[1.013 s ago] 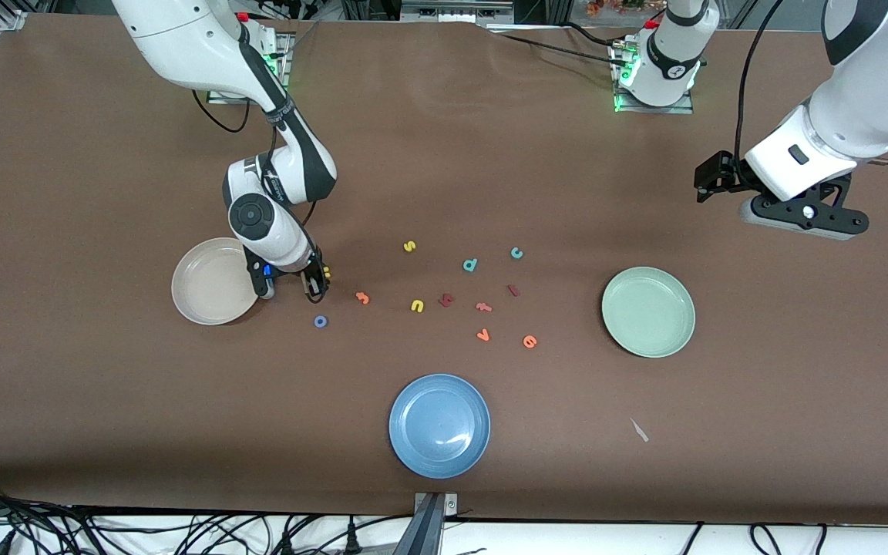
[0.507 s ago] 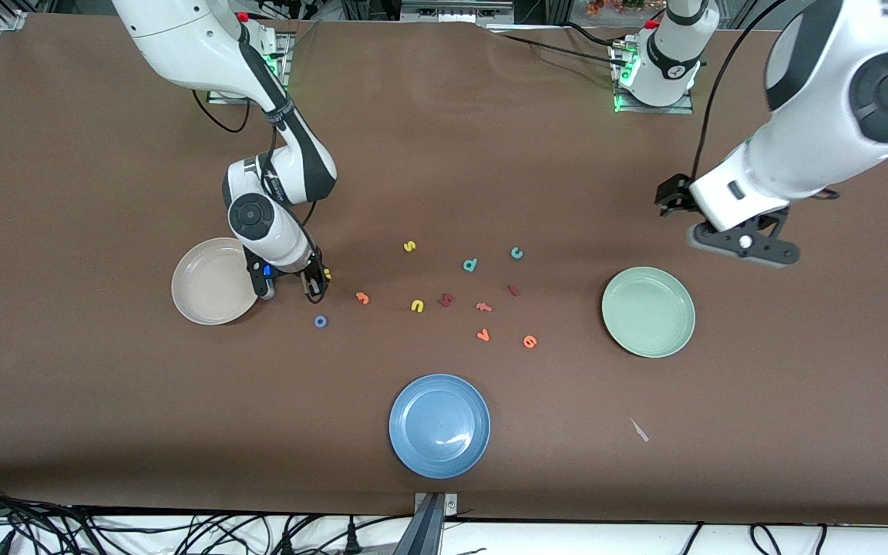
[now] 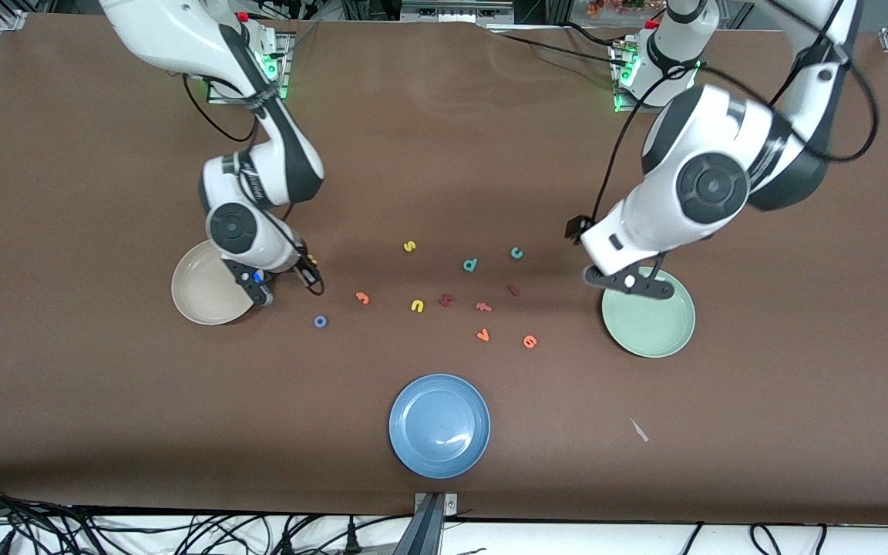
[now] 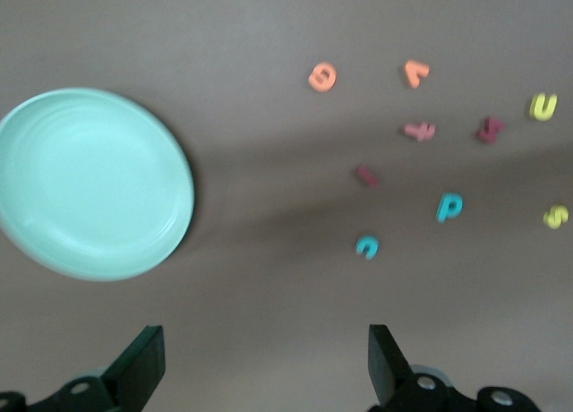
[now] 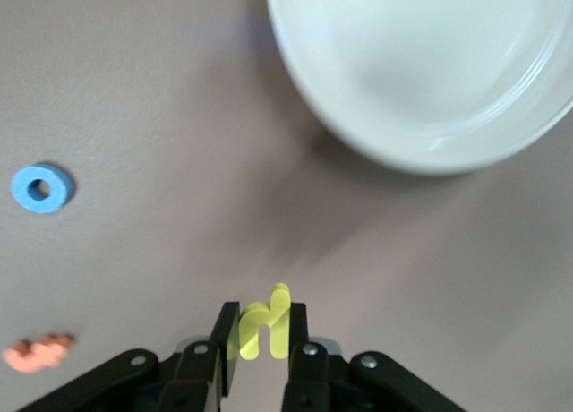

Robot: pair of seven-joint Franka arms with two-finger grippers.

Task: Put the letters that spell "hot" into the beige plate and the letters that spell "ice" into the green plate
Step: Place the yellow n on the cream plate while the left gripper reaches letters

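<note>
Right gripper [image 5: 260, 340], above the table just beside the beige plate [image 3: 196, 297], clamps the yellow "h" [image 5: 265, 327] between its fingers. The blue "o" [image 3: 321, 321] and orange "t" [image 3: 363, 297] lie on the table near it, toward the letter cluster. To finish this step well, carry the "h" over the plate's bowl, not its rim, and release low so the light foam does not bounce out. Left gripper [image 4: 260, 376], jaws spread wide and empty, hangs over the edge of the green plate [image 3: 664, 327]; the teal "c" [image 4: 367, 245], dark red "i" [image 4: 366, 175] and orange "e" [image 4: 322, 76] lie ahead of it.
</note>
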